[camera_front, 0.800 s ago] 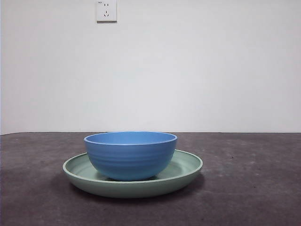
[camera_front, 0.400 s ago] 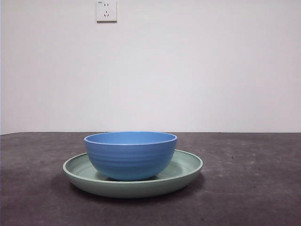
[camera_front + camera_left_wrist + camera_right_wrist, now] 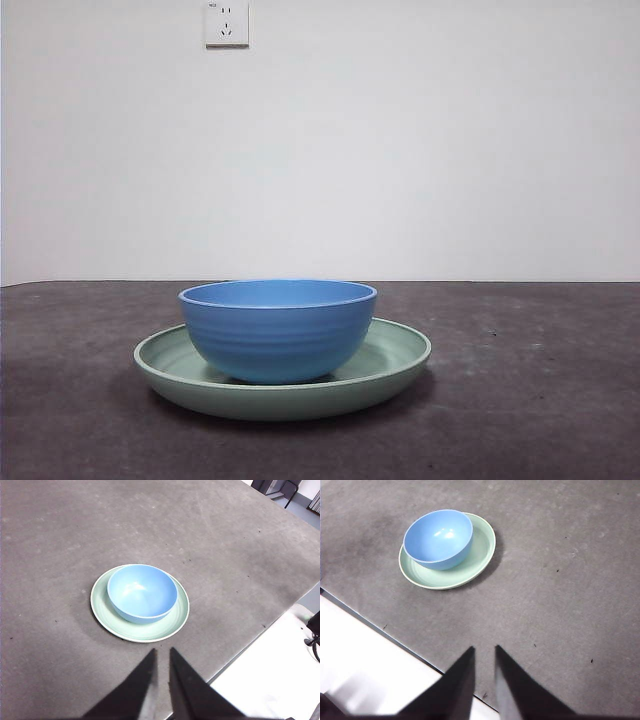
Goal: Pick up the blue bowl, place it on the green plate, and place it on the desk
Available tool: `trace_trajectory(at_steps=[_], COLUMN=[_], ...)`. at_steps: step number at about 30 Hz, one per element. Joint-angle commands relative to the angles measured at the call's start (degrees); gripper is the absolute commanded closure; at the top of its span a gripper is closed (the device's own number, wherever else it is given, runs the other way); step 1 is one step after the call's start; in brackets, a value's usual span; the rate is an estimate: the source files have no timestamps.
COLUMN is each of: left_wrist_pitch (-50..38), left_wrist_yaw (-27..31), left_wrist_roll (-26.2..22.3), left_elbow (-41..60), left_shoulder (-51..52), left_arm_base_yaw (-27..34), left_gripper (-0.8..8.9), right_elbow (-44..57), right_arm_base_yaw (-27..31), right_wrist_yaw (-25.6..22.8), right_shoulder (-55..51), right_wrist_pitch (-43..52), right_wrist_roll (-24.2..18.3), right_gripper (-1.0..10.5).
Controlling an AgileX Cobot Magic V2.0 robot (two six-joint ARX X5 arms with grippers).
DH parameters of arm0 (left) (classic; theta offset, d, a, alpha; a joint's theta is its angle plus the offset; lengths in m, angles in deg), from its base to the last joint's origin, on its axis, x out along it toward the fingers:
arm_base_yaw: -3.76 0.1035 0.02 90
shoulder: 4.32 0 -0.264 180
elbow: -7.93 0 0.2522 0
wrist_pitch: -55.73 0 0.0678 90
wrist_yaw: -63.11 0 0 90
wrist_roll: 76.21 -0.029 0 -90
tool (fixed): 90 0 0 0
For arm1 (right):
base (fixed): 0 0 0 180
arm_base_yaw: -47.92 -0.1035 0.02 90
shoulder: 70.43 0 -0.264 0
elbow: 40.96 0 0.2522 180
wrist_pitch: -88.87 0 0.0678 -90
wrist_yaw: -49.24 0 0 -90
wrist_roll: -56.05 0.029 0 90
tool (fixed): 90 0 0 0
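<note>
The blue bowl (image 3: 278, 330) stands upright on the green plate (image 3: 400, 355), a little left of the plate's middle, and the plate rests on the dark desk (image 3: 520, 400). No arm shows in the front view. In the left wrist view my left gripper (image 3: 162, 652) hangs high above the desk, jaws close together and empty, well short of the bowl (image 3: 142, 592) and plate (image 3: 150, 630). In the right wrist view my right gripper (image 3: 485, 650) is likewise high, shut and empty, far from the bowl (image 3: 437, 537) and plate (image 3: 482, 542).
A white wall with a power socket (image 3: 227, 22) stands behind the desk. The desk's edge (image 3: 250, 647) runs near the left gripper, with pale floor beyond. The same kind of edge (image 3: 380, 630) shows in the right wrist view.
</note>
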Motion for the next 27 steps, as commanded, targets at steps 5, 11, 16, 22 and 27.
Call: trace_trajectory(at_steps=[5, 11, 16, 22, 27], left_wrist_pitch=[-0.6, -0.7, -0.6, -1.4, -10.0], left_wrist_yaw=[0.0, 0.0, 0.0, -0.2, -0.1], left_wrist_roll=[-0.4, -0.4, -0.5, -0.5, -0.8], left_elbow=[-0.8, -0.8, -0.7, 0.3, 8.3], left_shoulder=[0.0, 0.0, 0.0, 0.0, 1.5], left_arm_base_yaw=[-0.3, -0.3, -0.4, 6.0, 16.5], left_gripper=[7.97, 7.95, 7.95, 7.95, 7.94], right_elbow=[-0.4, -0.4, -0.4, -0.4, -0.4], right_arm_base_yaw=[-0.3, -0.3, -0.3, -0.3, -0.3], right_wrist_yaw=[-0.1, -0.1, -0.1, -0.1, -0.1], right_shoulder=[0.0, 0.0, 0.0, 0.0, 0.0], right_wrist_pitch=[0.6, 0.6, 0.6, 0.6, 0.6], right_wrist_roll=[0.4, 0.3, 0.4, 0.4, 0.4], right_gripper=[9.2, 9.2, 9.2, 9.2, 9.2])
